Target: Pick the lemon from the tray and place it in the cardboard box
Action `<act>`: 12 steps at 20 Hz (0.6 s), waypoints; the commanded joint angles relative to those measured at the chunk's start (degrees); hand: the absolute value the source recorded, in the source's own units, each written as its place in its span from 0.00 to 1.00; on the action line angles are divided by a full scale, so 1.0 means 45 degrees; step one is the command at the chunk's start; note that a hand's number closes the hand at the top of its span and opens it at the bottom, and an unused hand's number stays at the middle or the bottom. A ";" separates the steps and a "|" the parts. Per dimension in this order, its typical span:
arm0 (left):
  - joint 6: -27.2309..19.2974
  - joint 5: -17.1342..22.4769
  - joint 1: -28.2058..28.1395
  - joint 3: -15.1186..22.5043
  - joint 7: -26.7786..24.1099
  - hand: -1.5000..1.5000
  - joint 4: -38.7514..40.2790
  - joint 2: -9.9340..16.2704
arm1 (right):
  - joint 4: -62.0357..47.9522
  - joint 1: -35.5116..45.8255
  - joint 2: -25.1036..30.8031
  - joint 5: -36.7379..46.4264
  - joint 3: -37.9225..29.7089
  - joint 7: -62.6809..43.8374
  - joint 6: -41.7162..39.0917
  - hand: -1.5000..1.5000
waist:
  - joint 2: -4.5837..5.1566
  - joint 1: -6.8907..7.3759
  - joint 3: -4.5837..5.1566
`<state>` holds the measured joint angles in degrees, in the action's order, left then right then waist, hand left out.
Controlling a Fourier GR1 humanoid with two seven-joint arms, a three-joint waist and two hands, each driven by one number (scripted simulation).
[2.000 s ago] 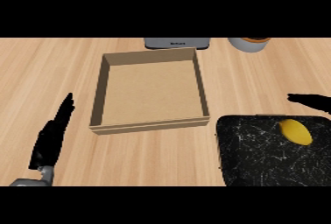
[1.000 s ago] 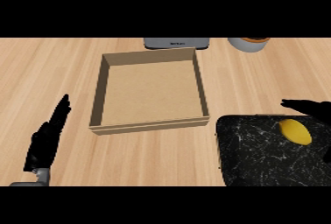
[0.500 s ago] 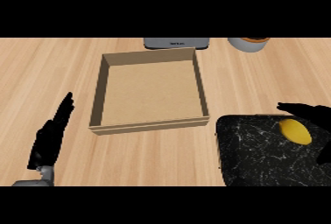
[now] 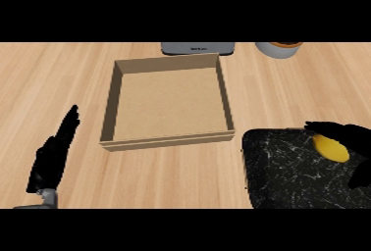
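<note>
one square cardboard box (image 4: 168,104) with low brown walls stands open on the pale wooden counter (image 4: 65,73). right of the box, just beside its near corner, lies one black tray (image 4: 290,171) with white marble veins. one smooth yellow lemon (image 4: 331,148) lies on the tray. the right hand (image 4: 351,142) curves over the lemon, but whether it grips cannot be told. left of the box, the left hand (image 4: 54,152) rests with straight fingers. behind the box stand one grey appliance (image 4: 198,48) and one round cup (image 4: 279,48).
</note>
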<state>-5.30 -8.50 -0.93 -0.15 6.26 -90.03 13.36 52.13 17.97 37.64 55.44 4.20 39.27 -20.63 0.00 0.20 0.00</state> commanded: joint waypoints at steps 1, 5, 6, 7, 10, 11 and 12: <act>-0.0197 -0.0462 0.0229 0.0050 -0.0585 0.50 0.0737 -0.0481 | -0.0934 0.0924 -0.0160 0.0515 -0.0096 0.0335 -0.0397 0.00 | 0.0014 0.0025 -0.0001; 0.0411 -0.0171 -0.0742 0.0036 0.0157 0.50 -0.0982 -0.0260 | 0.0760 -0.0112 -0.0830 0.0406 -0.0143 -0.0346 -0.0037 1.00 | -0.0022 -0.0013 0.0001; 0.0530 0.0039 0.0016 -0.0372 -0.0545 0.50 0.0450 -0.0167 | -0.0792 0.0217 -0.0477 0.0543 -0.0512 0.0866 0.1398 1.00 | 0.0016 0.0006 -0.0004; 0.0476 0.0033 -0.0258 -0.0415 -0.0845 0.50 0.0439 -0.0177 | -0.0407 0.0548 -0.0438 0.0401 -0.0783 0.0453 0.1349 1.00 | 0.0010 0.0012 -0.0002; 0.0339 -0.0273 -0.0225 -0.0251 -0.0185 0.50 -0.0099 -0.0234 | -0.0557 0.0405 -0.0451 0.0549 -0.1154 0.0538 0.2623 1.00 | 0.0000 0.0015 -0.0005; 0.0367 -0.0189 0.0275 -0.0482 -0.0490 0.50 0.0467 -0.0201 | -0.0236 0.0643 -0.0524 0.0353 -0.1225 0.0661 0.2361 1.00 | 0.0002 -0.0016 -0.0001; 0.0316 -0.0313 -0.0114 -0.0154 0.0055 0.50 -0.0183 -0.0421 | -0.1568 0.1052 -0.0393 0.0469 -0.1436 0.1489 0.3114 1.00 | 0.0021 0.0078 -0.0011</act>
<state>-3.92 -9.39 -1.00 -1.44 4.74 -89.11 12.19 49.20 20.47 35.56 57.37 -0.14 42.37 -11.51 0.04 0.27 -0.01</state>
